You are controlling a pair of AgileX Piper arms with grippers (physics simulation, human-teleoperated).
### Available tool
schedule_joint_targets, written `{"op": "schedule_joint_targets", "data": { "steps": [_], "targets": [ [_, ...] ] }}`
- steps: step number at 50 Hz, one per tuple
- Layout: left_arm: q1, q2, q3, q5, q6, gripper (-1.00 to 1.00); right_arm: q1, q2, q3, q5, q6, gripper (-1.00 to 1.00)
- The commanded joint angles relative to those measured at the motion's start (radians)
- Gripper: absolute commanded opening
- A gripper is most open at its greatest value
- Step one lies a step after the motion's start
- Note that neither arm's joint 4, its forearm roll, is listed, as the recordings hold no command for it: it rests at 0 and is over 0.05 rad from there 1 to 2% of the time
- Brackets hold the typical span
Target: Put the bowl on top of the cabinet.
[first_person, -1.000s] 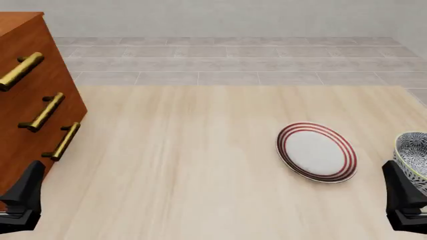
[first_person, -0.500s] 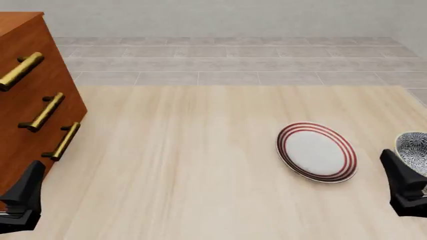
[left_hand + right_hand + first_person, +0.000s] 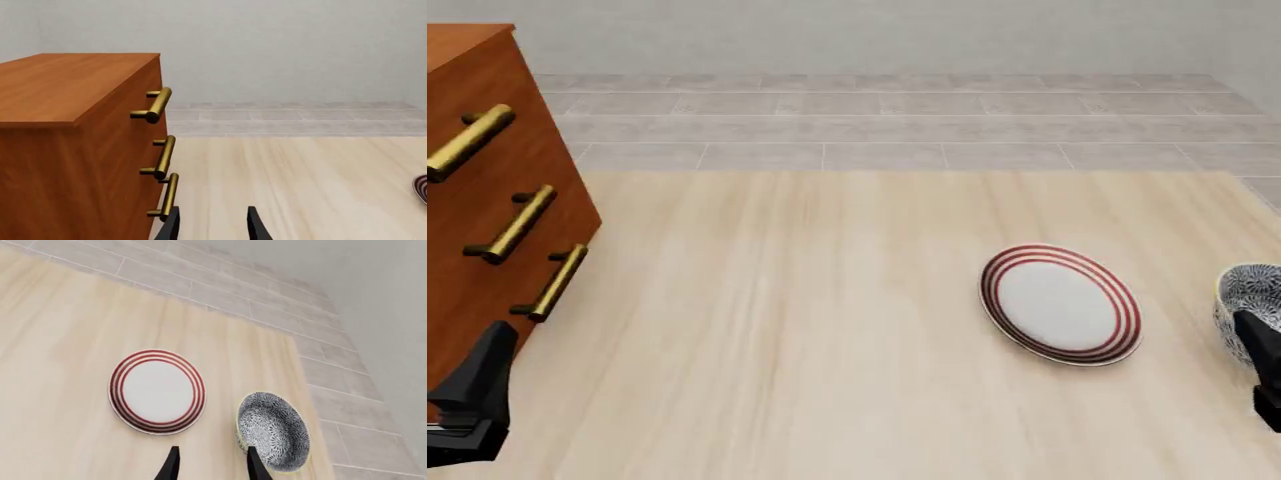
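Bowl sits upright on the counter at its right edge, just beside the red-ringed plate but apart from it. Right gripper hangs with one finger over the bowl's near rim, jaws parted, holding nothing. Cabinet stands on the counter's left side, three brass bar handles facing right. Left gripper is near the cabinet's lower front corner, jaws parted, empty.

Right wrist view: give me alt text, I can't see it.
A blue-patterned bowl sits on the wooden table, beside a red-ringed plate. The right gripper hangs above with its fingers open, one over the bowl's near rim.
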Motion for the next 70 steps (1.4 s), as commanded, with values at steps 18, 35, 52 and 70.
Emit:
{"op": "schedule_joint_targets", "data": {
  "steps": [18, 35, 52, 70],
  "targets": [
    [0.004, 0.000, 0.001, -0.003, 0.001, 1.00, -0.175, 0.086, -0.047, 0.106, -0.158, 1.00],
    [0.005, -0.001, 0.001, 0.000, 0.000, 1.00, -0.257, 0.192, -0.002, -0.003, -0.190, 1.00],
    [0.004, -0.002, -0.001, 0.002, 0.000, 1.00, -0.333, 0.322, 0.011, -0.135, -0.235, 1.00],
    [0.004, -0.003, -0.003, 0.004, 0.001, 1.00, -0.362, 0.499, 0.048, -0.327, -0.275, 1.00]
  ]
}}
